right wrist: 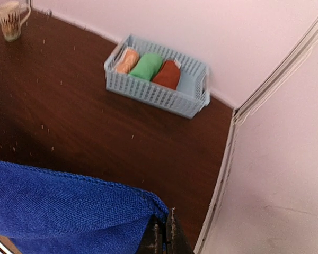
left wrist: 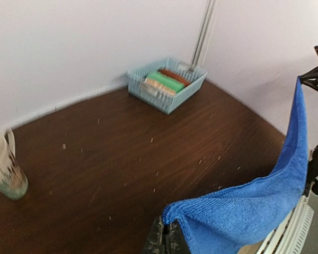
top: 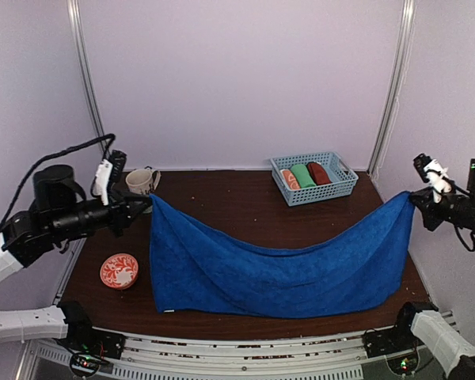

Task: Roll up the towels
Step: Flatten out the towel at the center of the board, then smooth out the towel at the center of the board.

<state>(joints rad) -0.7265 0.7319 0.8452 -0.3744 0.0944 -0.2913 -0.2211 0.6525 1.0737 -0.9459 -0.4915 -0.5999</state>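
A light-blue basket [top: 324, 191] holds a green rolled towel [top: 303, 175] beside an orange-and-white rolled towel [top: 289, 179]; a mug [top: 141, 181] and a red patterned dish [top: 119, 271] sit apart on the dark wooden table [top: 237, 202].

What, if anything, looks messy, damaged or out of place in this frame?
Small pale specks are scattered over the dark table, like crumbs or lint. Otherwise nothing stands out: the blue towel hangs sagging between the left gripper and right gripper, with no visible damage, and the basket stands upright.

A robot test booth in a lab: a dark brown wooden worktop [top: 245, 198] boxed in by plain pale lilac wall panels [top: 237, 79] on silver metal corner posts [top: 393, 87]. Black-and-white robot arms [top: 55, 218] are bolted to a slotted metal rail [top: 245, 366], trailing loose black cables [top: 63, 152].
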